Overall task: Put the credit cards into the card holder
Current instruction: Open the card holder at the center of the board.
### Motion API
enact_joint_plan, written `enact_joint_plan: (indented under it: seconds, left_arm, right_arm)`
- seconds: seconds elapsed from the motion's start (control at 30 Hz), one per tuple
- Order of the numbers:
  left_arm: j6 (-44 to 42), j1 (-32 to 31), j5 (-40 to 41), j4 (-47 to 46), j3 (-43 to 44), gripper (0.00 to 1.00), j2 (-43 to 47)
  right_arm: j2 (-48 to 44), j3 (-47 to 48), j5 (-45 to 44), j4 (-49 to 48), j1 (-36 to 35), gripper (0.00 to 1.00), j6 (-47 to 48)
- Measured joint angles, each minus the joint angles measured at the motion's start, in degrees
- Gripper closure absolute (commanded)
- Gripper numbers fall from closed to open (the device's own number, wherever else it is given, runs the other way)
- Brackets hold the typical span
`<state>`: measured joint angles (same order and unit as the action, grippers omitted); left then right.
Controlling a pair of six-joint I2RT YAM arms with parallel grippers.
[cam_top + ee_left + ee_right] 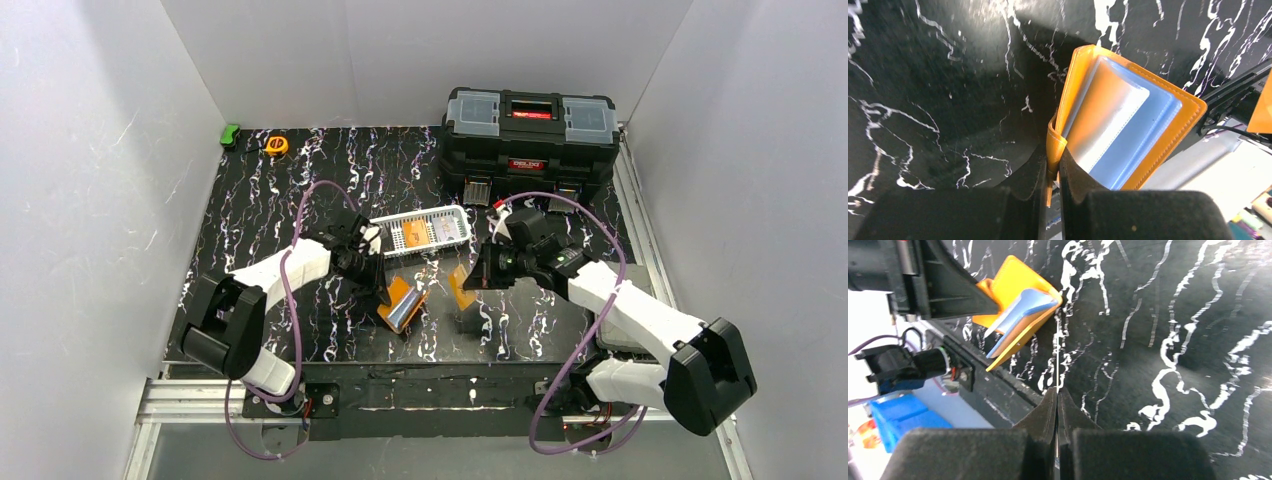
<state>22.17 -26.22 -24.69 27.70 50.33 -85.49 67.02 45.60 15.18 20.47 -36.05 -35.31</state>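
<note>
Black slab table veined with white marbling, top view: one hard black plastic toolbox at the back right. In front of it is one white slotted basket with orange and pale cards lying flat inside, count not readable. One card holder, orange and leather-like, sits open near the table's centre, pinched by my left gripper. Just beside it, my right gripper carries one orange card. Left wrist: my two black padded fingers are clamped on the holder's orange edge strip. It has a stitched rim and glossy grey-blue clear pockets fanned inside, at least two layers. Right wrist: both fingers pressed tight on the card, seen edge-on as a thin pale line. The holder sits beyond it, apart from the card, spread in a V.
</note>
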Motion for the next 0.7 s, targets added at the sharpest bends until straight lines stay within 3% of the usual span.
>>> enact_joint_plan:
  seconds: [0.2, 0.53, 0.7]
  left_arm:
    - [3.98, 0.63, -0.63, 0.17, -1.81, 1.0, 0.07]
    - [2.23, 0.13, 4.07, 1.55, 5.25, 1.0, 5.27]
    - [2.27, -0.96, 5.79, 1.57, 4.76, 1.0, 8.48]
  right_arm:
    - [4.59, 0.02, 8.11, -3.04, -0.02, 0.99, -1.01]
    - [5.22, 6.05, 10.97, -2.34, -1.16, 0.99, -0.98]
    - [10.38, 10.58, 11.43, -2.23, -5.01, 0.99, -0.98]
